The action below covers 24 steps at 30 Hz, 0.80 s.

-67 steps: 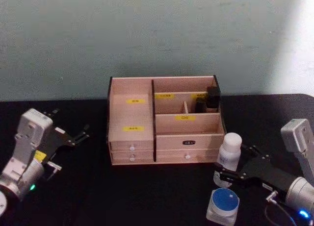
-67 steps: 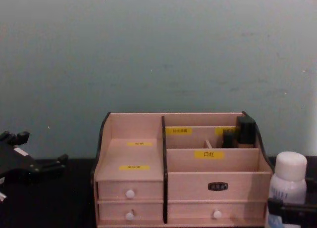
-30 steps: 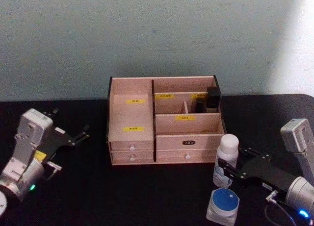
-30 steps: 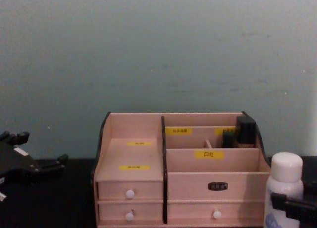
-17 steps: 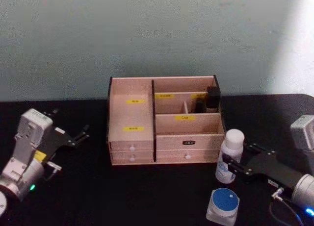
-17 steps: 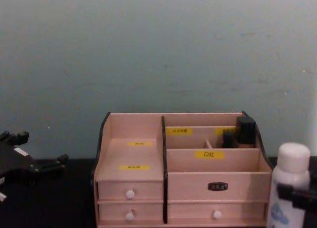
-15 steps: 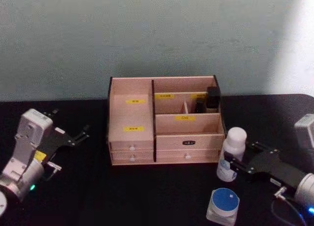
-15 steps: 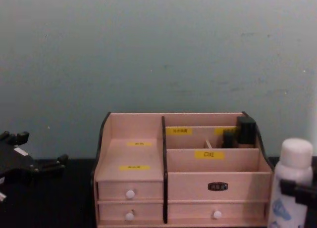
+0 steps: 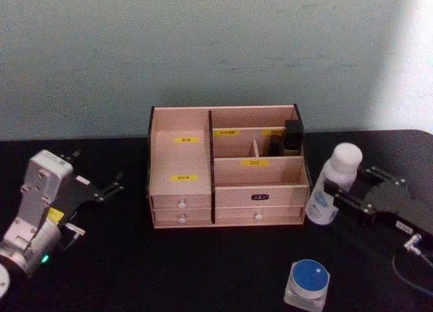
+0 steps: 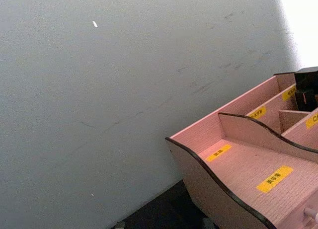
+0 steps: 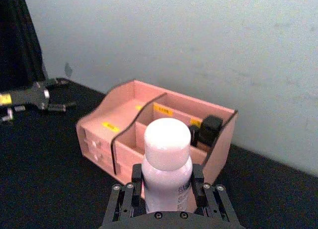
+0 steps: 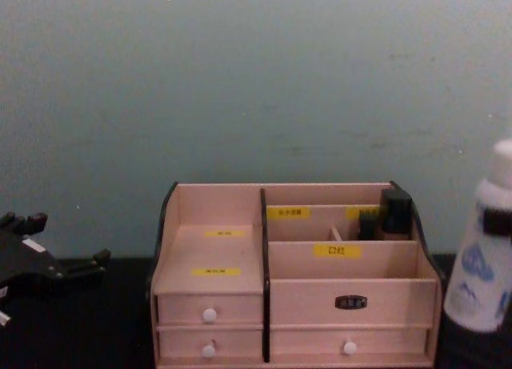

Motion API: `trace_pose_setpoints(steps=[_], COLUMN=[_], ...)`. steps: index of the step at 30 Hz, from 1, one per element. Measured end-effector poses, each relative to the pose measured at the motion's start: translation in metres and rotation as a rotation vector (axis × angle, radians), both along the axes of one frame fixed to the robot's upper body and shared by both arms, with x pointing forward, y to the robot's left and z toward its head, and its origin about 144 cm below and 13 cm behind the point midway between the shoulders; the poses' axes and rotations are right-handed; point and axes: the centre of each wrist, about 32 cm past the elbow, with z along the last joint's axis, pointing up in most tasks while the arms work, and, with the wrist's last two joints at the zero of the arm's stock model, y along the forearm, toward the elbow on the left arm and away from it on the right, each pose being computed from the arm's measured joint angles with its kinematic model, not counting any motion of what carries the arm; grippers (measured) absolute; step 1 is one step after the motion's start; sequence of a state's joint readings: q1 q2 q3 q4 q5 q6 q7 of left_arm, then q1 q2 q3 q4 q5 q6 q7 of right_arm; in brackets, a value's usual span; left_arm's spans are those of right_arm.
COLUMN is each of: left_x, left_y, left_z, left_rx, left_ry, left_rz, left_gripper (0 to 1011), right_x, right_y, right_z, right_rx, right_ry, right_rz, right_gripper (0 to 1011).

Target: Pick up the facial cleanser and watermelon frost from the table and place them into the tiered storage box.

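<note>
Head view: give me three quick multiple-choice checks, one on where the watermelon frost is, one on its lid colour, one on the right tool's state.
1. Where is the watermelon frost?
A) on the table, in front of the right end of the tiered storage box
B) in a top compartment of the box
C) inside a drawer

2. What colour is its lid?
A) white
B) blue
C) yellow

3. What is the right tool doing?
A) open and empty
B) shut on the jar
C) shut on the facial cleanser

Key:
1 A, the jar stands on the black table, nearer the robot than the box.
2 B, the flat lid shows blue from above.
3 C, it clamps the white bottle's sides, while the left tool sits open at the left.
</note>
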<state>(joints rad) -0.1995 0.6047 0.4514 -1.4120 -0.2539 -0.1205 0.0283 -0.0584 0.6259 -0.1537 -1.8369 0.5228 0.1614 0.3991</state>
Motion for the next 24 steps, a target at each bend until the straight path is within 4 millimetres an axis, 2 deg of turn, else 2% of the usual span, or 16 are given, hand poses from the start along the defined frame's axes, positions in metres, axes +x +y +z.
trace_pose_setpoints(steps=[6,12,24], left_x=[0.0,0.0,0.0], left_y=[0.0,0.0,0.0], left_z=[0.0,0.0,0.0], left_rx=[0.0,0.0,0.0], left_ry=[0.0,0.0,0.0], left_rz=[0.0,0.0,0.0], left_gripper=[1001,1001,1001], right_x=[0.013,0.037,0.075], right_y=[0.008,0.02,0.042], right_z=[0.012,0.022,0.03], right_rx=[0.017,0.031,0.03], right_ry=[-0.027,-0.045,-0.054], right_rz=[0.009,0.016,0.025], right_gripper=[593,593,593])
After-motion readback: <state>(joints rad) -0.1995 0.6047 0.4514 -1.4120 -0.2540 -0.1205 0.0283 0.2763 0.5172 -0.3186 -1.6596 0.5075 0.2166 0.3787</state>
